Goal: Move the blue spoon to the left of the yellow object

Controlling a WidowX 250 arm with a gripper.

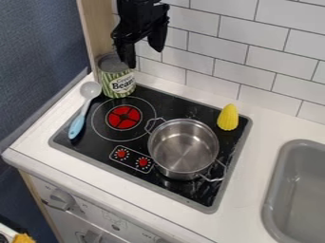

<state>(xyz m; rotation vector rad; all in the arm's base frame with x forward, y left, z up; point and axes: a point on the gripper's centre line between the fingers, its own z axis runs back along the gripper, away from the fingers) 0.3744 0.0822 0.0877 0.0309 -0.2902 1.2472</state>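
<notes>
started low at the near left corner, catching an orange-yellow thing [23,238], cut off by the view's edge. climbed past the white front panel [136,228] and its grey knobs [62,199], onto the white counter [244,220]. found the grey sink [274,190] set into it, over on the right. then met the black cooktop [89,144], with 2 red dials [132,158] near its front. just right of those, spotted the steel pot [184,149], upright, 1 wire handle out at either side.

and over on the left, there, got the blue spoon [77,124]! saw it slanting along the cooktop's left side, blue handle toward the near end, pale grey bowl farther back by the edge. placed 1 red burner [124,117] just beside it, to the right. looked across to the yellow object [228,118], upright on the cooktop near the far right corner, well apart from and right of the spoon.

farther back, saw the green-striped can [117,83] upright at the far left corner. right above there, caught the black gripper [143,56] hanging open, fingers spread apart, against the white tiles [254,23].
</notes>
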